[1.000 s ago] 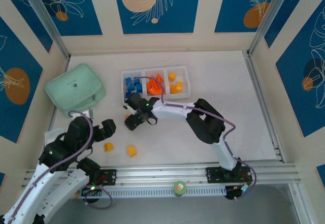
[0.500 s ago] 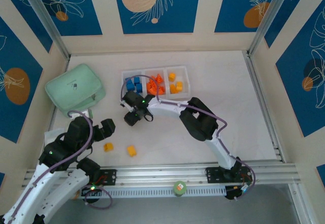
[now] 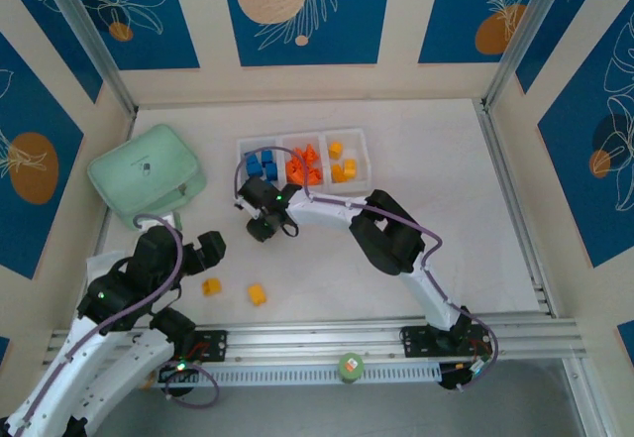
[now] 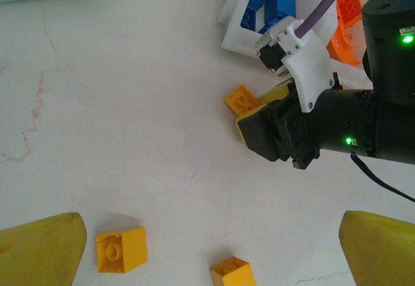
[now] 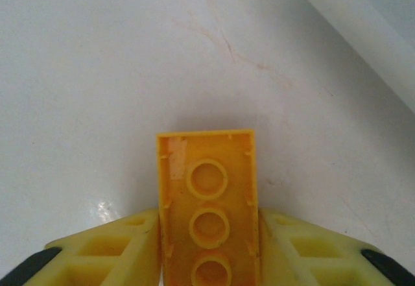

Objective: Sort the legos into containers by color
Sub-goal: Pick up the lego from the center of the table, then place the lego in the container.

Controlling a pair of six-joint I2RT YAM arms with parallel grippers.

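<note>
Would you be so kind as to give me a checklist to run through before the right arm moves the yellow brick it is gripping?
1. Grip: right jaws closed against both long sides of the yellow brick: ok.
2. Lift: brick raised off the table: cannot tell.
3. Target: yellow compartment at the right end of the tray has room: ok.
4. Other arm: left jaws wide open, well away from the held brick: ok.
5. Sorting finished: not ok, two loose yellow bricks lie on the table.
</note>
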